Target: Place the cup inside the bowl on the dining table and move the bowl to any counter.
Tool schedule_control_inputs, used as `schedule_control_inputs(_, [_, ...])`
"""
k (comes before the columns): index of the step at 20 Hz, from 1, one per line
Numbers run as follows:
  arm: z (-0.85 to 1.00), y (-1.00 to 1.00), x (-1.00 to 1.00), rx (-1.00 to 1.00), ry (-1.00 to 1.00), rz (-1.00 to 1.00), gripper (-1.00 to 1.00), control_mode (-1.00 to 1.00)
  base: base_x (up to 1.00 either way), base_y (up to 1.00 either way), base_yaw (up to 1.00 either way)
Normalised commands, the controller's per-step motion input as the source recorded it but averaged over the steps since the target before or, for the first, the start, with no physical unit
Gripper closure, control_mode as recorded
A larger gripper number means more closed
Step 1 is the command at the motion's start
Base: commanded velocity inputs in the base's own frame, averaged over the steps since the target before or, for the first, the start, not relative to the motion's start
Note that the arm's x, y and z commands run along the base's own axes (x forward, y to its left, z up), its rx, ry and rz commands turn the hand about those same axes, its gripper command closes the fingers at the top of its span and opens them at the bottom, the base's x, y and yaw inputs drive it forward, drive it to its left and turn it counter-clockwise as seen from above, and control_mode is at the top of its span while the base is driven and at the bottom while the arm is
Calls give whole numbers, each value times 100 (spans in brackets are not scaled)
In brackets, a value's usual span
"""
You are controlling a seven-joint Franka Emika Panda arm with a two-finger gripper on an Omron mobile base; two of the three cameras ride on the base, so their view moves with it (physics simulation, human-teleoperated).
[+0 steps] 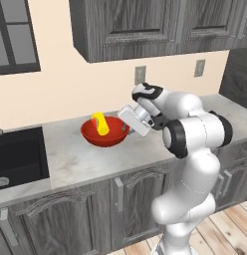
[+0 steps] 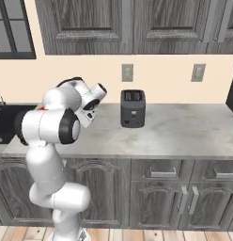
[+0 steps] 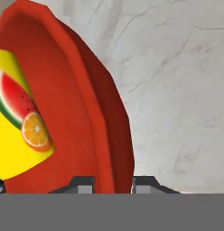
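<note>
Right at the gripper, the two finger tips straddle the bowl rim, one tip inside the wall and one outside, so the jaws look clenched on the rim. From the left base view the gripper meets the bowl at its right edge, the hand reaching in from the right. Bowl lies leftward of the hand, wide axis level, and sits on the counter or barely above it; contact underneath cannot be told. Cup leans inside the bowl, tilted, long axis slanting up toward the wall, clear of the fingers. Hand view shows the cup on the far side of the gripped wall. Judgement: bowl is already over the counter, so the coming move is likely keeping the grip and carrying the bowl a little lower and toward the counter's front. Farther back, sink lies left; toaster stands well apart.
</note>
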Motion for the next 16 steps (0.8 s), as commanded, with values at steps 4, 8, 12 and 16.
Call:
schedule_control_inputs(4, [-33,1,1,0,7,0,100,-100,0,0,0])
schedule_control_inputs(8, [-35,9,13,0,1,0,100,-100,0,0,0])
schedule_control_inputs(12, [-5,6,16,0,0,0,100,-100,0,0,0])
schedule_control_inputs(16, [-1,6,24,0,0,0,100,-100,0,0,0])
